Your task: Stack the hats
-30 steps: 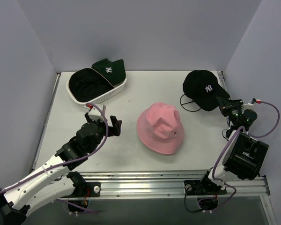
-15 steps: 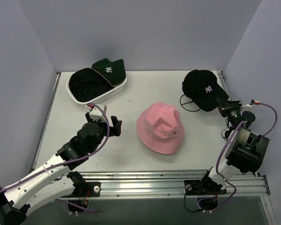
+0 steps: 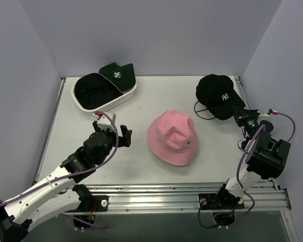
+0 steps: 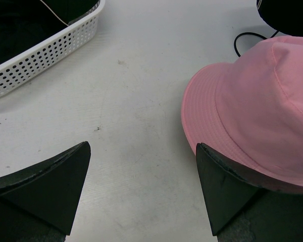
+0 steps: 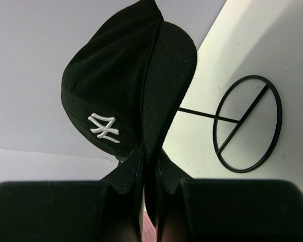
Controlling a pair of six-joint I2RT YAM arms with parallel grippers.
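Note:
The pink bucket hat (image 3: pixel 172 137) lies crown up at the table's middle; it also shows at the right of the left wrist view (image 4: pixel 257 106). My left gripper (image 3: pixel 111 133) is open and empty, just left of the pink hat. My right gripper (image 3: pixel 241 115) is shut on the brim of the black cap (image 3: pixel 219 96) at the far right, holding it off the table; in the right wrist view the cap (image 5: pixel 126 75) hangs with its white logo showing. The dark green cap (image 3: pixel 118 75) rests on the white basket's (image 3: pixel 122 99) far rim. The tan hat is not in view.
The white mesh basket holds dark fabric (image 3: pixel 93 89) at the back left; its wall shows in the left wrist view (image 4: pixel 45 53). A thin black wire ring stand (image 3: pixel 204 111) sits on the table under the black cap, also seen in the right wrist view (image 5: pixel 247 123). Walls enclose three sides.
My right gripper has lowered the black cap slightly, and the right arm's wrist has turned. The left arm has barely moved.

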